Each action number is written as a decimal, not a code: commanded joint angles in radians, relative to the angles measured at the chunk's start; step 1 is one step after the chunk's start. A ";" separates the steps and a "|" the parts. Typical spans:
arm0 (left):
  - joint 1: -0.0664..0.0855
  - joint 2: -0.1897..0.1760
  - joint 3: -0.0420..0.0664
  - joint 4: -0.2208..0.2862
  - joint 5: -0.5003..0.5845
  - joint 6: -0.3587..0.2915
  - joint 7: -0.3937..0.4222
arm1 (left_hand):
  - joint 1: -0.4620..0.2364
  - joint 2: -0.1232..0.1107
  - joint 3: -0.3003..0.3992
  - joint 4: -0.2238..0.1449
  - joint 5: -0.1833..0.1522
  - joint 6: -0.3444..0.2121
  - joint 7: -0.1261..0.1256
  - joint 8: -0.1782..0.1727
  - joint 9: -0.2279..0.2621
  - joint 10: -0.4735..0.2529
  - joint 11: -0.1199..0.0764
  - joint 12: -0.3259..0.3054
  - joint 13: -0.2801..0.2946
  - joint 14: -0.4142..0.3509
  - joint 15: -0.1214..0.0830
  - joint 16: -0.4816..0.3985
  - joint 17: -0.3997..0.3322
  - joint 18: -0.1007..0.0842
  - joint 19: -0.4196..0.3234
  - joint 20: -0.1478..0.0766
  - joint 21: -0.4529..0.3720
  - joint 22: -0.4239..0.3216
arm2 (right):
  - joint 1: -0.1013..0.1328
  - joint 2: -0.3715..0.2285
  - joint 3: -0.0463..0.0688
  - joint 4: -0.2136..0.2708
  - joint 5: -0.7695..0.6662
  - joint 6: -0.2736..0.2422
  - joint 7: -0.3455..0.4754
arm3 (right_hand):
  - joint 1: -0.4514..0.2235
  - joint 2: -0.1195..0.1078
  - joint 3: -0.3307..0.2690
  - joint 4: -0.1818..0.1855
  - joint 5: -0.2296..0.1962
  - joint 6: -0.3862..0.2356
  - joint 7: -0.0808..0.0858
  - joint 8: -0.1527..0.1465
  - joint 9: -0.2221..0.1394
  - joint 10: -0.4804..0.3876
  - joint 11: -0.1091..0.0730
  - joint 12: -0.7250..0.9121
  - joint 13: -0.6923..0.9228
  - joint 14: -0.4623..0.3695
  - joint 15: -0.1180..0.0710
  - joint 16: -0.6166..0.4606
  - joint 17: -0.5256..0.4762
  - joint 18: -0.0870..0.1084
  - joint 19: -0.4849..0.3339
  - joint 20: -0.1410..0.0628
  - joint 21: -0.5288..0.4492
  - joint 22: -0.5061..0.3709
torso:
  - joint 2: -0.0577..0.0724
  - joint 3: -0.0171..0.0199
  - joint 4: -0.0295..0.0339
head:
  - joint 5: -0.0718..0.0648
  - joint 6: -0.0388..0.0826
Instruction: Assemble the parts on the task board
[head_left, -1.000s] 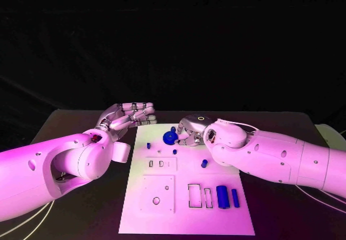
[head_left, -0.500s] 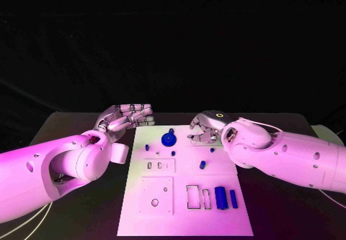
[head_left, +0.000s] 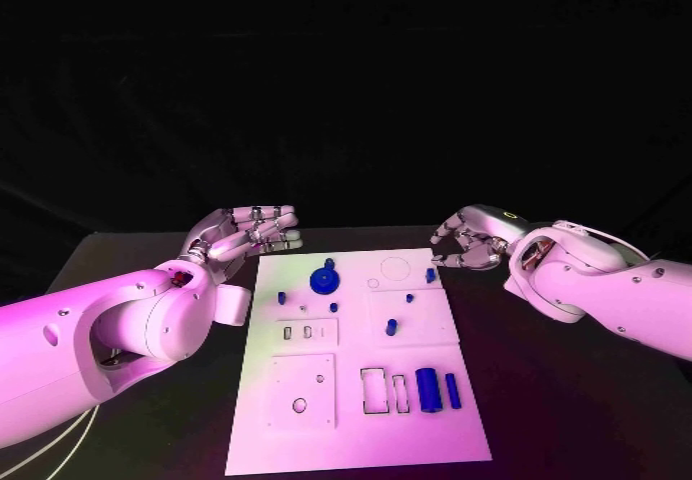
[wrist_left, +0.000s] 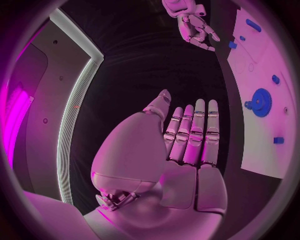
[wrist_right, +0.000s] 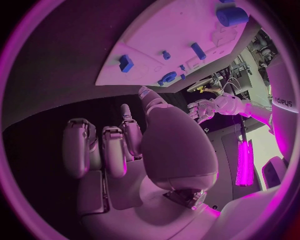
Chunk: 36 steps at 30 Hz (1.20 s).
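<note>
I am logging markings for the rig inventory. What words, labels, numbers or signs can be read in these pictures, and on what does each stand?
"sharpa": dark lettering on the white left arm, near the picture's rim in the right wrist view.
Task board, blue parts and both hands: no readable text.

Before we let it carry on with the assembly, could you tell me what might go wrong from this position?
1. The right hand hovers off the task board, fingers curled and apparently empty; a hasty reach back could knock the small blue peg near that edge.
2. The blue gear sits close to other small pieces, so grasping it might disturb them.
3. The left hand hangs by the board's far corner and could nudge the board.
</note>
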 joint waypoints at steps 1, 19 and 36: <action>0.001 0.004 0.001 -0.002 0.002 0.023 0.006 | 0.003 0.008 -0.002 -0.006 0.002 0.001 0.010 -0.005 -0.001 -0.003 0.005 -0.003 -0.002 -0.004 0.003 -0.005 0.002 0.005 -0.008 0.002 -0.007 -0.001 | -0.006 -0.002 -0.001 -0.029 0.075 0.036 0.078 | 0.011 -0.009 -0.004 -0.008 -0.003 -0.018 0.005 -0.010 -0.004 -0.011 0.004 -0.008 0.025 0.086 -0.001 0.002 0.189 0.003 -0.007 -0.002 -0.008 0.068 | -0.003 0.0041 -0.0021 | -0.002 -0.001; 0.000 0.002 0.000 -0.012 0.002 0.025 0.006 | 0.003 0.008 -0.002 -0.006 0.002 0.001 0.010 -0.005 -0.001 -0.003 0.005 -0.003 -0.002 -0.004 0.003 -0.005 0.002 0.005 -0.008 0.002 -0.007 -0.001 | -0.041 0.027 -0.002 -0.089 0.093 0.092 0.093 | 0.022 -0.011 -0.018 -0.012 0.016 -0.043 0.015 -0.029 -0.012 -0.020 0.014 -0.016 0.019 0.087 0.008 0.002 0.190 0.005 -0.013 0.005 -0.019 0.060 | -0.002 0.0029 -0.0015 | -0.009 -0.012; 0.000 0.002 0.000 -0.014 0.002 0.026 0.005 | 0.004 0.008 -0.001 -0.007 0.002 0.001 0.010 -0.005 -0.001 -0.003 0.005 -0.002 -0.001 -0.004 0.003 -0.007 0.002 0.005 -0.008 0.002 -0.007 -0.001 | -0.053 0.061 -0.002 -0.124 0.093 0.110 0.085 | 0.022 0.002 -0.022 -0.009 0.010 -0.034 0.019 -0.025 -0.010 -0.014 0.017 -0.008 0.026 0.089 0.011 0.006 0.198 0.003 -0.007 0.009 -0.014 0.068 | -0.002 0.0034 -0.0014 | -0.001 -0.019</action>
